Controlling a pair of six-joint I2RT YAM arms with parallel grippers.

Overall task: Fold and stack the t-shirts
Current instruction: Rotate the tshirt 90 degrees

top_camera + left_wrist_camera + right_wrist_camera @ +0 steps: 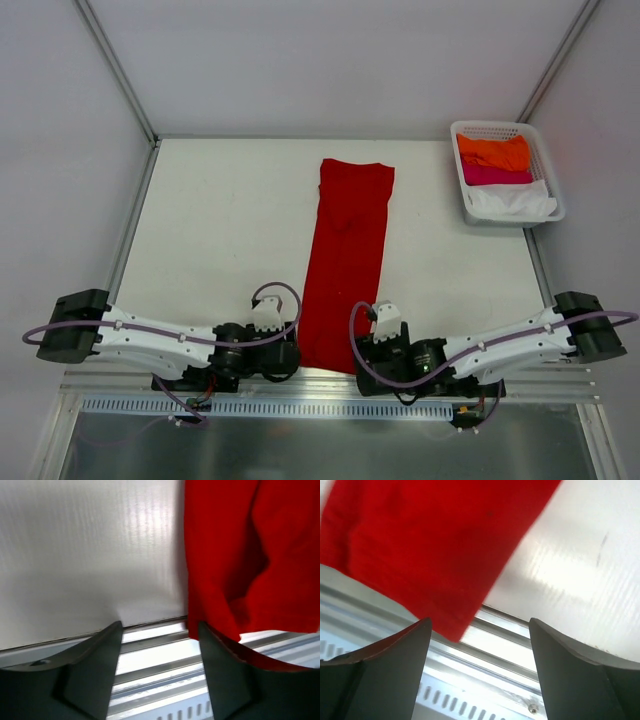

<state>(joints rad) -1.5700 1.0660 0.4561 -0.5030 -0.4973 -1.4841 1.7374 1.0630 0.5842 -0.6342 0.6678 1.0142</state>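
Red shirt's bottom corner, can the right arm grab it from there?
Probably yes. The right gripper is open, and the red t-shirt has its near corner hanging over the table edge just ahead of it, with nothing between.

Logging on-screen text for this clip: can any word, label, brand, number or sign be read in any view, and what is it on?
No text can be read in any view.
red t-shirt: plain, no print or tag showing.
orange t-shirt, pink t-shirt, white t-shirt: no print visible.
white lattice basket: no label visible.
left arm, right arm: no legible marking.
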